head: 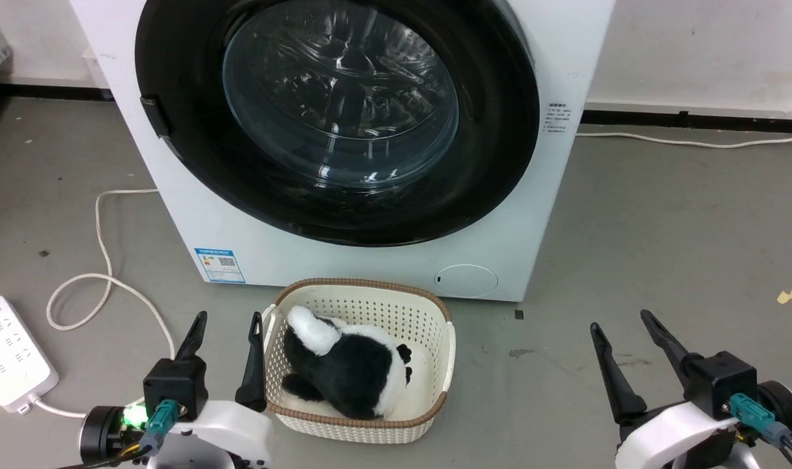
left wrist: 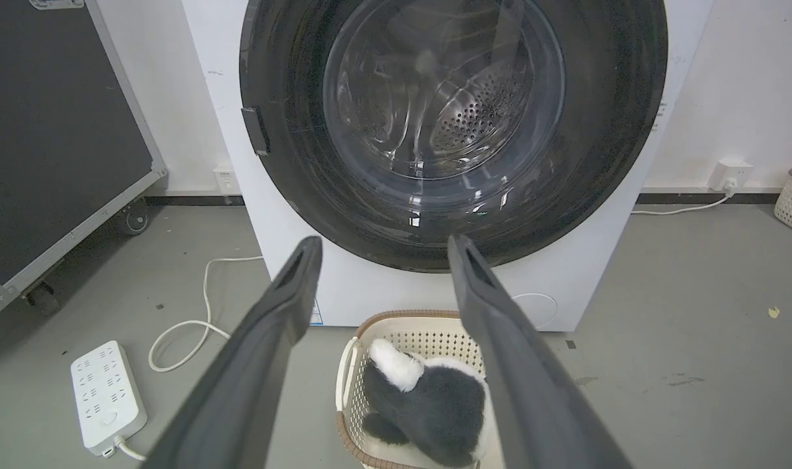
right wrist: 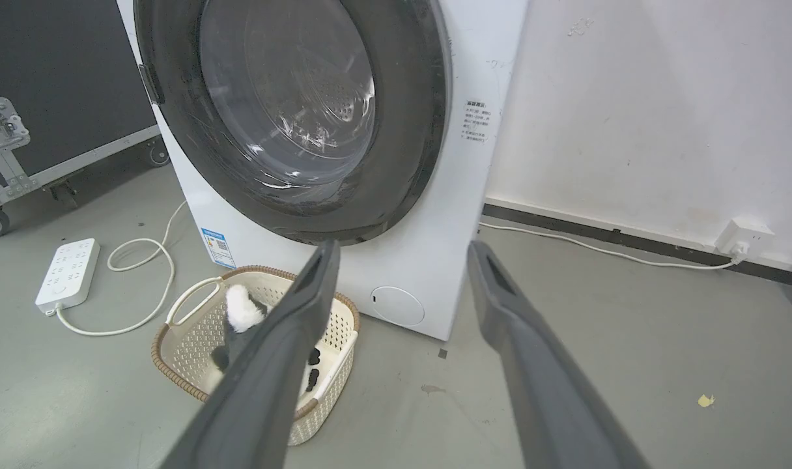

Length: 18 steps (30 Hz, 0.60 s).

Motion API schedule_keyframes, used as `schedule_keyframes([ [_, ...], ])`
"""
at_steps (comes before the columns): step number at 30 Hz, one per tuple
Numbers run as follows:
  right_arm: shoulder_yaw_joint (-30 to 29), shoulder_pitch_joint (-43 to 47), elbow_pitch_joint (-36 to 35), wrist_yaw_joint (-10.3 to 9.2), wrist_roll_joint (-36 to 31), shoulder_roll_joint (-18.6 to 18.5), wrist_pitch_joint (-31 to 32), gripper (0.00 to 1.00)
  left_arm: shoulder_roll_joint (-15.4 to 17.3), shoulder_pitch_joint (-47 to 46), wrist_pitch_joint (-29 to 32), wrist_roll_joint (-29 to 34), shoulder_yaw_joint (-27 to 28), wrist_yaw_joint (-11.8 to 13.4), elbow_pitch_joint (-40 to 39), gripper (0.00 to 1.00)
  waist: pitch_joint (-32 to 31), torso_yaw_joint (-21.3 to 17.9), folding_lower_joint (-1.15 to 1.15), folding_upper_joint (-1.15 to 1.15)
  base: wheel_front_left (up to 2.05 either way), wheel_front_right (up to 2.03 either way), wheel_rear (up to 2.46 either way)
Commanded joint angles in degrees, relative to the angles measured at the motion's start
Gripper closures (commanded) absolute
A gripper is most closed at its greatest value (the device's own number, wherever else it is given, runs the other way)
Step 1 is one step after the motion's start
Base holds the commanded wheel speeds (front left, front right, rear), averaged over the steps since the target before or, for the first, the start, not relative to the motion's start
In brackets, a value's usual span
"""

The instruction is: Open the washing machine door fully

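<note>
Facing door (head: pixel 340 98) | shut flush | left gripper (head: pixel 230 317) and right gripper (head: pixel 619 320) spread, empty | best hook latch tab (head: pixel 155 116) at left rim, swing wide above basket (head: pixel 363 283)

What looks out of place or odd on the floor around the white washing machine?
Nothing looks damaged. A small yellowish scrap lies on the grey floor right of the washer, and a faint dark stain marks the floor beside the cream perforated basket. The round black door sits closed.
</note>
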Motion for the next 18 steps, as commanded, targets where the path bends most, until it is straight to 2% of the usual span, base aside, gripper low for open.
schedule_keyframes([
  [1, -0.16, 0.49, -0.09, -0.02, 0.43, 0.05, -0.69, 0.0, 0.01, 0.91, -0.68, -0.44, -0.04, 0.26, -0.38, 0.0, 0.22, 0.23, 0.0, 0.0, 0.0, 0.0, 0.0],
  [18, -0.17, -4.22, -0.66, -0.03, 1.63, -2.35, -1.73, 0.0, 0.02, -0.05, -2.84, -1.56, -0.98, 1.09, -2.37, 0.0, 4.35, 2.57, 0.0, 0.0, 0.0, 0.0, 0.0],
])
